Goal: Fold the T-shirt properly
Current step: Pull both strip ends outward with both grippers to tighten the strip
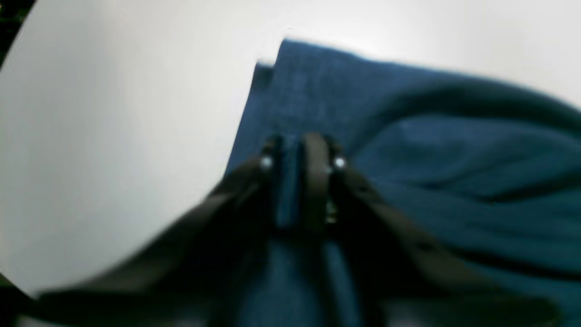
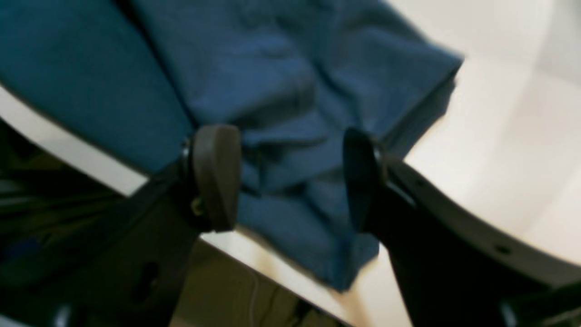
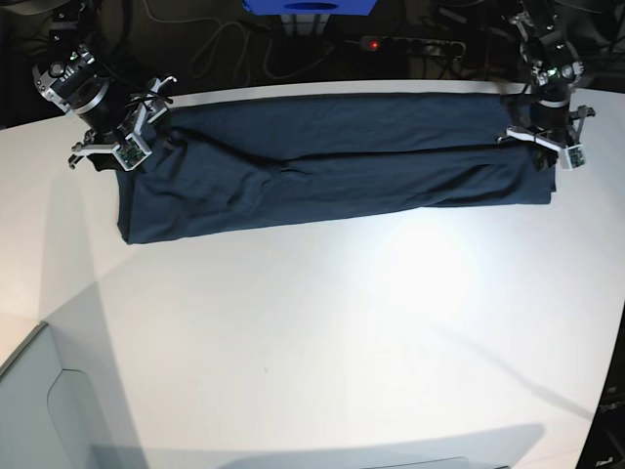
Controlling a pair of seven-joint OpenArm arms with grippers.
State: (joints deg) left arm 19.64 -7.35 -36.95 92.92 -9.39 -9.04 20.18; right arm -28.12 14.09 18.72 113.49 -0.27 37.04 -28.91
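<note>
Navy-blue cotton T-shirt (image 3: 332, 161) lies as a long band along the white bench's (image 3: 312, 332) far edge. Right hand (image 2: 290, 177) stands open over the cloth; left hand (image 1: 302, 156) looks nearly closed with cloth between its pads. Next, I judge, an end-to-end fold.

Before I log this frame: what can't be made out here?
- Left gripper: left wrist view is blurred; a strip of T-shirt sits between the fingers, grip unclear.
- Right gripper: jaws apart over the cloth; contact unclear through blur.
- Neck label, sleeves: none visible in the base view.
</note>
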